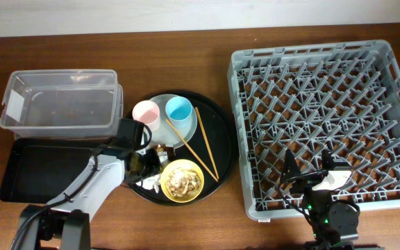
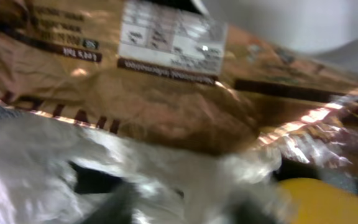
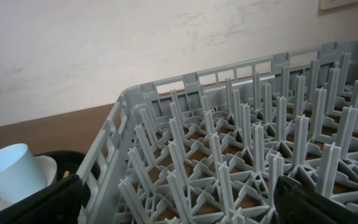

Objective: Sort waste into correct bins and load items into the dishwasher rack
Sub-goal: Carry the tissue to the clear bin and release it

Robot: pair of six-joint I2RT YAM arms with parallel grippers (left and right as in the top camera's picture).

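My left gripper (image 1: pixel 146 167) is low over the round tray, between the cups and the yellow bowl (image 1: pixel 182 182), which holds beige food scraps (image 1: pixel 180 180). In the left wrist view its blurred fingers (image 2: pixel 182 208) close on a crumpled white tissue (image 2: pixel 36 162). The gold foil wrapper (image 2: pixel 166 93) is just beyond and the bowl (image 2: pixel 328 199) is to the right. The tissue (image 1: pixel 151 185) and the wrapper (image 1: pixel 160 154) also show from overhead. The pink cup (image 1: pixel 146 113), blue cup (image 1: pixel 180 110) and one chopstick rest on the pale plate (image 1: pixel 164 133); the other chopstick lies beside it on the round tray. My right gripper (image 1: pixel 310 169) (image 3: pixel 179 205) is open and empty over the rack's (image 1: pixel 325 201) front left.
The clear box (image 1: pixel 57 101) stands at the back left, with the shallow black tray (image 1: pixel 44 170) in front of it. The round black tray (image 1: pixel 221 139) lies between the bins and the rack. The rack (image 3: pixel 229 155) has nothing in it.
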